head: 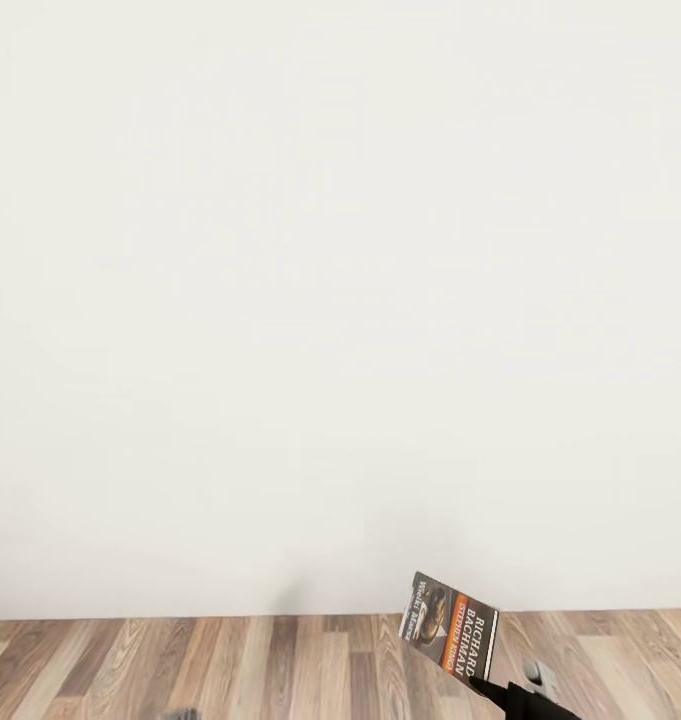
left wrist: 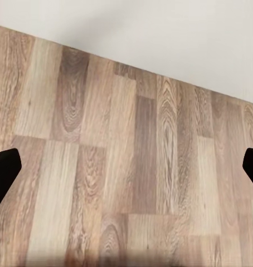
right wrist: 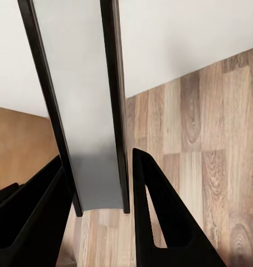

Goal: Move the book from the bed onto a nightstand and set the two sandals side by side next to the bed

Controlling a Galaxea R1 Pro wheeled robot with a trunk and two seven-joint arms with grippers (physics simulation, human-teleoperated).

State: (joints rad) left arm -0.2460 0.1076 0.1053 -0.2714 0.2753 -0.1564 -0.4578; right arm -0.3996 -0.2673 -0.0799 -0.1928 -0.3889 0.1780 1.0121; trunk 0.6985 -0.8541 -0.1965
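The book [head: 448, 623], a thick hardcover with a dark cover, an orange band and white lettering, is held upright and tilted in front of a white wall, low at the right of the head view. My right gripper [head: 495, 688] is shut on its lower edge. In the right wrist view the book [right wrist: 84, 111] shows edge-on, its grey page block between dark covers, clamped between my two black fingers [right wrist: 160, 222]. My left gripper [left wrist: 126, 167] is open over bare floor, its black fingertips [left wrist: 4, 167] wide apart with nothing between them.
A plain white wall [head: 340, 300] stands close ahead and meets the grey-brown wood-plank floor [head: 230, 665] along a low line. In the right wrist view a brown wooden surface [right wrist: 20, 144] lies beside the book.
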